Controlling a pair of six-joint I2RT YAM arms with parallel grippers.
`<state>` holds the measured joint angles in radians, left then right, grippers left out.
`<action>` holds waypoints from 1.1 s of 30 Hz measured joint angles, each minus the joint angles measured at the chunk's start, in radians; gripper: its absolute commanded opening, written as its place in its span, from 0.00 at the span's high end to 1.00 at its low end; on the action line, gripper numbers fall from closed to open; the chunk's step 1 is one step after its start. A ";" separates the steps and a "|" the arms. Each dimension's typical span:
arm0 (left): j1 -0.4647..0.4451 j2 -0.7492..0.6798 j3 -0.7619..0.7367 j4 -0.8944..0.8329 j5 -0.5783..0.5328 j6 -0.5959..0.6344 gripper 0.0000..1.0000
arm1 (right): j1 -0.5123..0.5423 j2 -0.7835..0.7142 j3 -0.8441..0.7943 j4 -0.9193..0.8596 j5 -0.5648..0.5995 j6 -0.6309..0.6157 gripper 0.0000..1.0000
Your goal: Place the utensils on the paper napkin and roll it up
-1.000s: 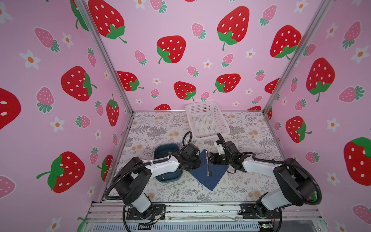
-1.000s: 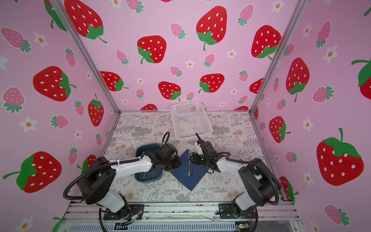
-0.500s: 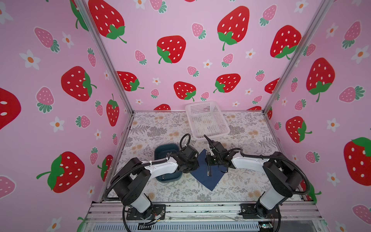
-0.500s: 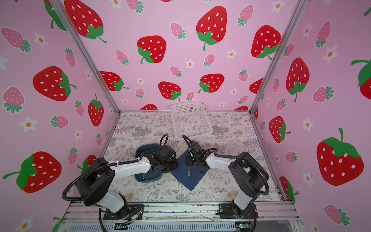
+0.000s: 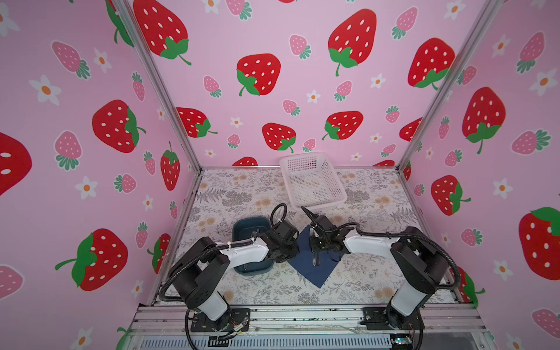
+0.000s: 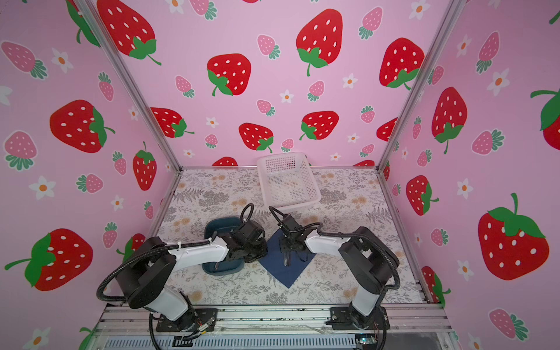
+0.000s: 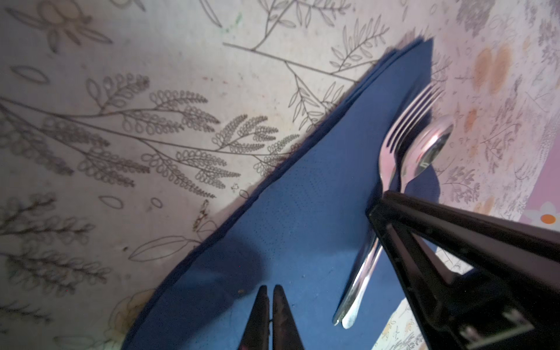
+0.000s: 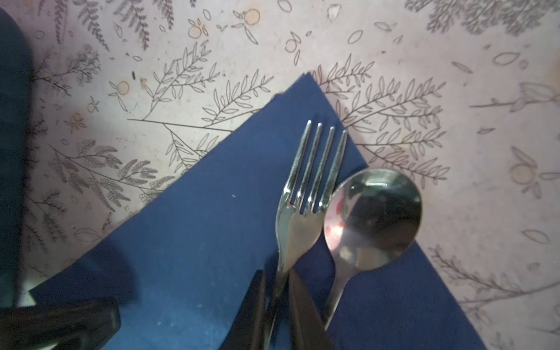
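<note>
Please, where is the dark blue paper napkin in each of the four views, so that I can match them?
In a top view: the paper napkin lies as a diamond beside the teal tray.
In a top view: again a diamond beside the tray.
Left wrist: a wide blue sheet under the fork.
Right wrist: a blue sheet under fork and spoon.
Shared landmark: the silver cutlery lying on it.

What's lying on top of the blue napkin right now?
A fork and a spoon, side by side. No knife shows, though the right gripper covers part of the napkin.
</note>
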<state>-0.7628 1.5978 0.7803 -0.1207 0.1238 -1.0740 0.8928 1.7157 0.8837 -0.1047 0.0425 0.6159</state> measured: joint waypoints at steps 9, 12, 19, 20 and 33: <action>0.000 0.011 0.000 0.011 0.003 0.000 0.92 | 0.008 0.000 0.000 -0.002 0.001 -0.016 0.85; 0.000 0.011 0.000 0.011 0.007 0.002 0.92 | 0.008 -0.001 0.000 -0.002 -0.004 -0.016 0.85; 0.000 0.011 0.000 0.010 0.008 0.004 0.92 | 0.008 -0.004 -0.003 -0.002 -0.029 0.002 0.86; 0.000 0.011 0.000 0.010 0.008 0.004 0.92 | 0.008 -0.004 -0.004 -0.002 -0.032 0.012 0.86; -0.001 -0.008 0.010 -0.009 0.007 0.025 0.89 | 0.008 -0.016 -0.010 -0.019 -0.032 0.117 0.85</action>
<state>-0.7639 1.5902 0.7898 -0.1299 0.1310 -1.0489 0.9012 1.6997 0.8738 -0.1242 0.0109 0.7334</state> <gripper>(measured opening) 0.108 0.145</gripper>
